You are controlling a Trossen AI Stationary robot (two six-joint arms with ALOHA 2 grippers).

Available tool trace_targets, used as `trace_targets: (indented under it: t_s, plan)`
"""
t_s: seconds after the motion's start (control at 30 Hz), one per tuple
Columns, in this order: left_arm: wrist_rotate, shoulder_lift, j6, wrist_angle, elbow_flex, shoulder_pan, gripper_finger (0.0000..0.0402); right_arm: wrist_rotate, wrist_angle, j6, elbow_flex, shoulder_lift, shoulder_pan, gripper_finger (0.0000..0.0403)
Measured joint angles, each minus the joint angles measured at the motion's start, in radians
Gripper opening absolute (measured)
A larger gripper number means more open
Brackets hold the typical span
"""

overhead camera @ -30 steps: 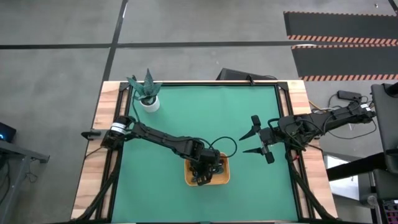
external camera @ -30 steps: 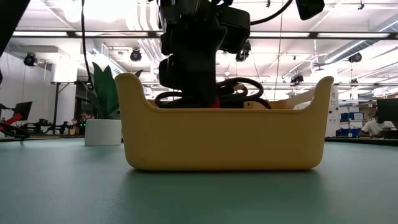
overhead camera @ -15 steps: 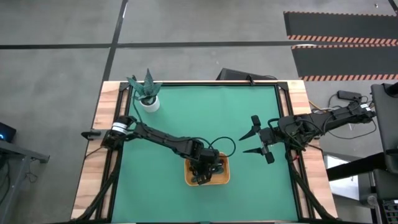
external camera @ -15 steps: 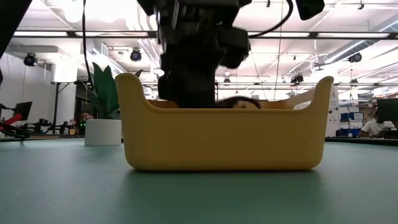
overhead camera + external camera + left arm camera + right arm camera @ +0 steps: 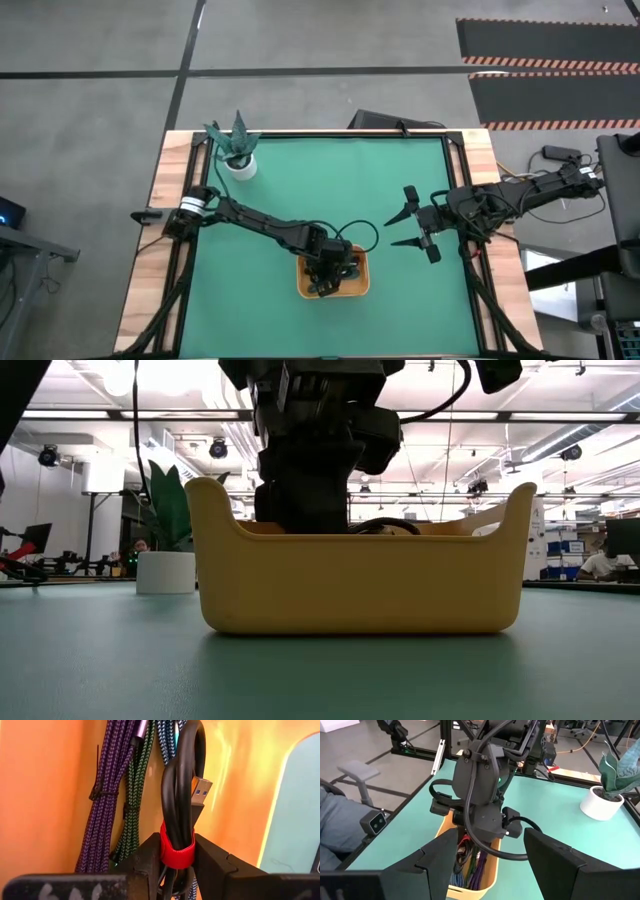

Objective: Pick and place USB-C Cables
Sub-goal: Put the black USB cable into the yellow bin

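Observation:
An orange tray stands near the table's front middle; it also shows in the low view. My left gripper reaches down into it, shut on the black cable bundle with the red band. A purple bundle, a green bundle and a teal bundle lie on the tray's floor beside it. My right gripper is open and empty above the table, to the right of the tray. My left gripper pinches the black bundle at its red band between its two fingers. The fingers come from above, pointing down into the tray, and lie across the bundle. The bundle's loop shows just above the tray's rim in the low view.
A white pot with a green plant stands at the table's far left corner. A black arm wire loops beside the tray. A person's clothing in blue shows beyond the table's edge. Bare green mat lies between the arms.
My left gripper has gone down into the tray with the black bundle. The bundle's loops, which stood well above the tray's rim, now barely show above it. The gripper stays shut on the bundle.

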Motion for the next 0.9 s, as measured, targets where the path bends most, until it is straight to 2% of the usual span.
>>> trace_targets:
  t_s: [0.9]
  plan:
    - [0.034,0.0,-0.029,0.045,-0.033,0.006,0.0084,0.0,0.0,0.001,-0.002,0.0,0.0,0.0224]
